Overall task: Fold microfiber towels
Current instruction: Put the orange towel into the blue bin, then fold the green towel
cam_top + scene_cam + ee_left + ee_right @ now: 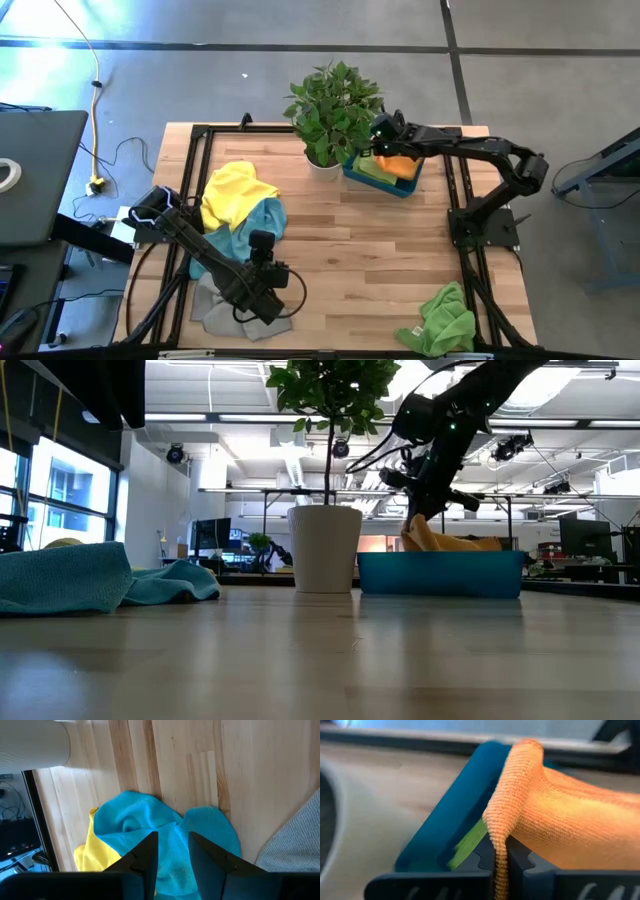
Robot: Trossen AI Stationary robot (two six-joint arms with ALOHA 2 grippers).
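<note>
A yellow towel (235,188) and a light blue towel (258,222) lie crumpled and overlapping at the table's left. A grey towel (222,312) lies at the near edge, and a green one (445,320) at the near right. My left gripper (172,845) hangs open above the light blue towel (145,822), with the grey towel (295,840) beside it. At the far side, my right gripper (384,135) is shut on an orange towel (400,165) over a teal bin (385,182), which also holds a green cloth (470,840). My right gripper pinches a raised ridge of the orange towel (501,851) between its two fingers; one layer or several, I cannot tell. The fingers slant down from the table's right. The cloth is drawn up at the fingers, and the rest of it (445,542) lies in the bin.
A leafy plant in a white pot (325,160) stands right next to the bin's left end, close to my right gripper. Black frame rails (200,180) run along the table's sides. Bare wood (370,260) lies across the middle.
</note>
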